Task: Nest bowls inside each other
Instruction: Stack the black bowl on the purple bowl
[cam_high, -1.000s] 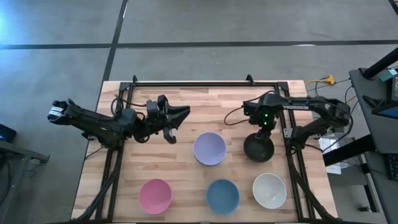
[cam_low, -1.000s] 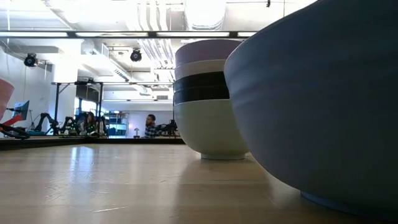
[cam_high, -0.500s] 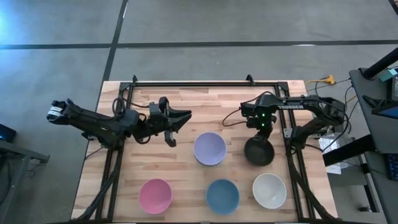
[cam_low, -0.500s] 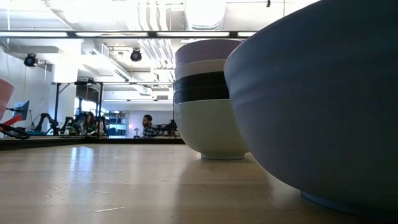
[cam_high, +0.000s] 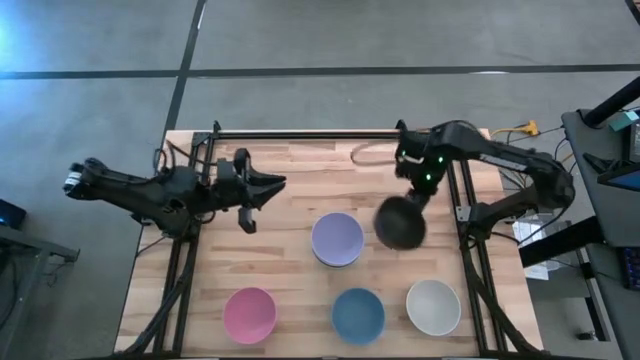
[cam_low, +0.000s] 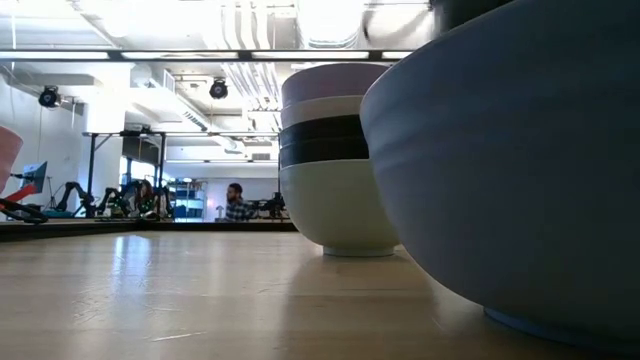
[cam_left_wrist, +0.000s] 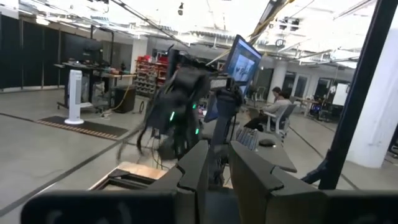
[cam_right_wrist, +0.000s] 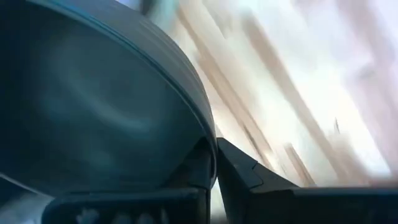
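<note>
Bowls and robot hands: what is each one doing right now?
Black bowl: held by its rim, lifted beside the stack.
Right hand: shut on the black bowl's rim.
Left hand: empty, drawing back over the table's left side.
Lavender bowl: top of the nested stack.
Pink bowl: alone, upright.
Blue bowl: alone, upright.
White bowl: alone, upright.

The black bowl is cut off by the right wrist view's edges. The desk beyond it is smeared with blur.
</note>
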